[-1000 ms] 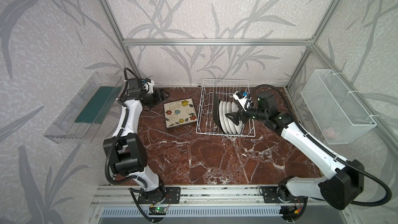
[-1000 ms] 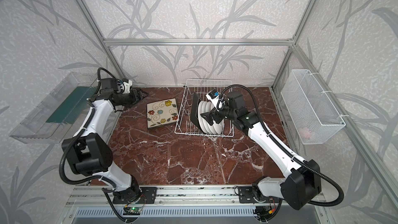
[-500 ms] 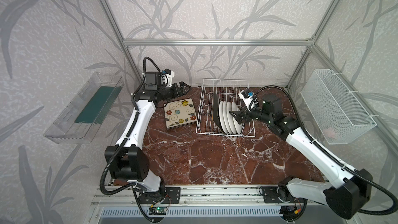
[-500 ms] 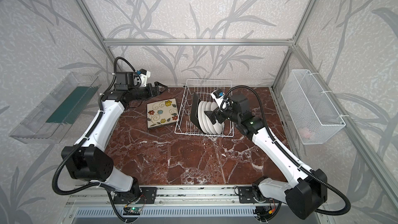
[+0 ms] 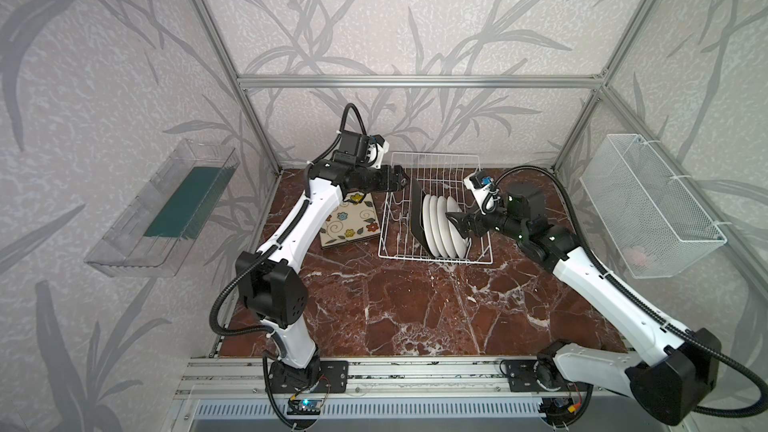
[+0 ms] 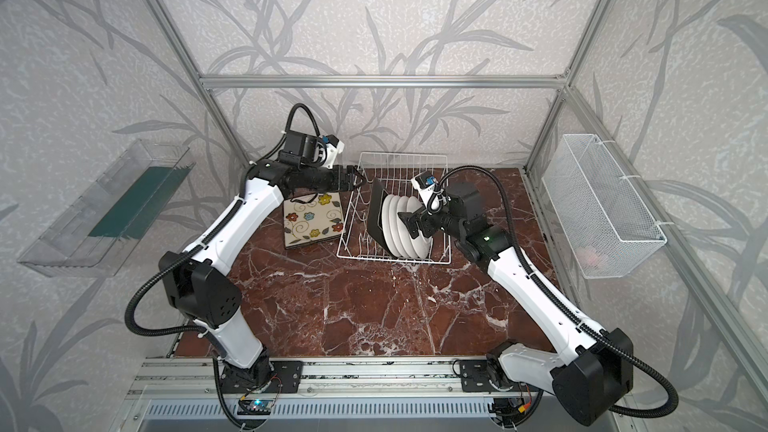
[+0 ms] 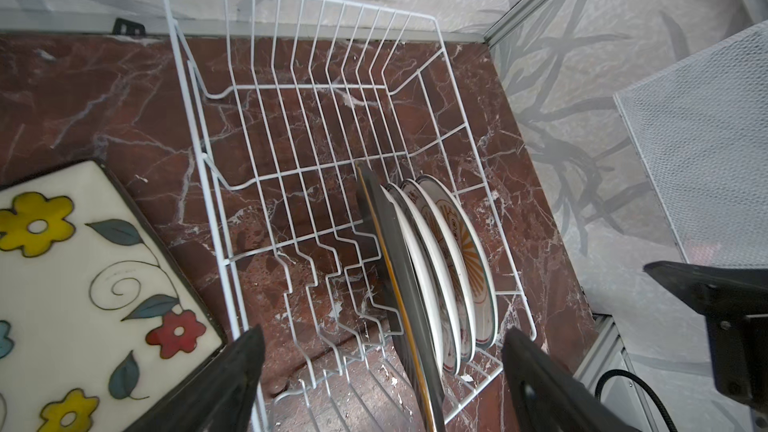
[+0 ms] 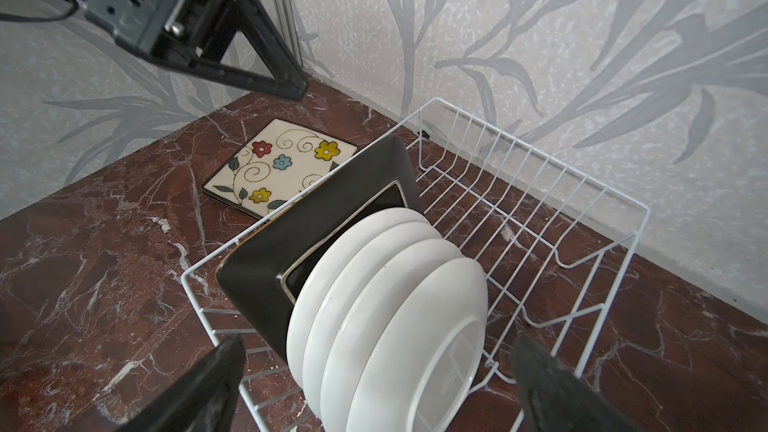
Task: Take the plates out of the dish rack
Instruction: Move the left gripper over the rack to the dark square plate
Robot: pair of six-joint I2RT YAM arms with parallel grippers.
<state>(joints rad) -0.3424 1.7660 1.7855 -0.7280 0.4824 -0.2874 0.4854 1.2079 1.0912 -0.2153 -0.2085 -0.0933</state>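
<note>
The white wire dish rack (image 5: 434, 155) (image 6: 401, 154) stands at the back of the marble table. In it, upright, are a black-backed square plate (image 5: 417, 218) (image 8: 316, 218) and several round white plates (image 5: 442, 224) (image 8: 395, 305); their orange sunburst faces show in the left wrist view (image 7: 465, 251). A flower-painted square plate (image 5: 351, 222) (image 7: 83, 284) lies flat left of the rack. My left gripper (image 5: 399, 180) (image 7: 382, 338) hangs open above the rack's back left corner, holding nothing. My right gripper (image 5: 455, 222) (image 8: 378, 342) is open, its tips close to the rightmost round plate.
A clear plastic tray (image 5: 166, 209) hangs on the left wall and a fine-mesh white basket (image 5: 648, 205) on the right wall. Aluminium frame posts (image 5: 257, 139) stand at the back corners. The rack's back half holds only bare prongs (image 7: 316, 118).
My left arm has swung from the table's back left, over the flowered plate, to the rack's corner. My right gripper has stayed by the round plates, shifting only slightly.
</note>
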